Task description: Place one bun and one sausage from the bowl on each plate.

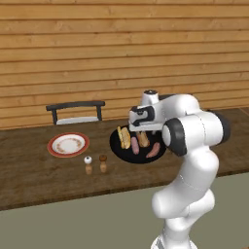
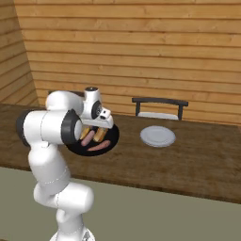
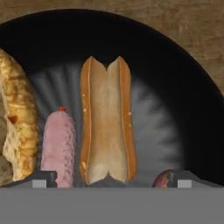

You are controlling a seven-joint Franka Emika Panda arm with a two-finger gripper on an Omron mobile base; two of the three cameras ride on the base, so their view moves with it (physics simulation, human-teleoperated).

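The black bowl point(image 1: 140, 158) point(image 2: 113, 136) point(image 3: 175, 83) sits mid-table with two buns and two sausages in it. My gripper point(image 1: 142, 133) point(image 2: 96, 130) point(image 3: 113, 179) hangs open right above it, pointing down. In the hand view a split bun point(image 3: 107, 120) lies between the finger tips point(image 3: 41, 179), touching neither. A pink sausage point(image 3: 58, 146) lies to its left and a reddish sausage point(image 3: 162, 178) peeks by the right tip. A second, crustier bun point(image 3: 17, 127) point(image 1: 125, 137) is at the far left. The red-rimmed plate point(image 1: 68, 144) stands bare to the bowl's left. A pale grey plate point(image 2: 157, 136) lies to its right.
Salt and pepper shakers point(image 1: 88, 165) point(image 1: 103, 164) stand between the red-rimmed plate and the table's front edge. A dark chair point(image 1: 76, 112) point(image 2: 159, 107) stands behind the table against the wooden wall. My own arm point(image 1: 194, 131) looms over the bowl's right side.
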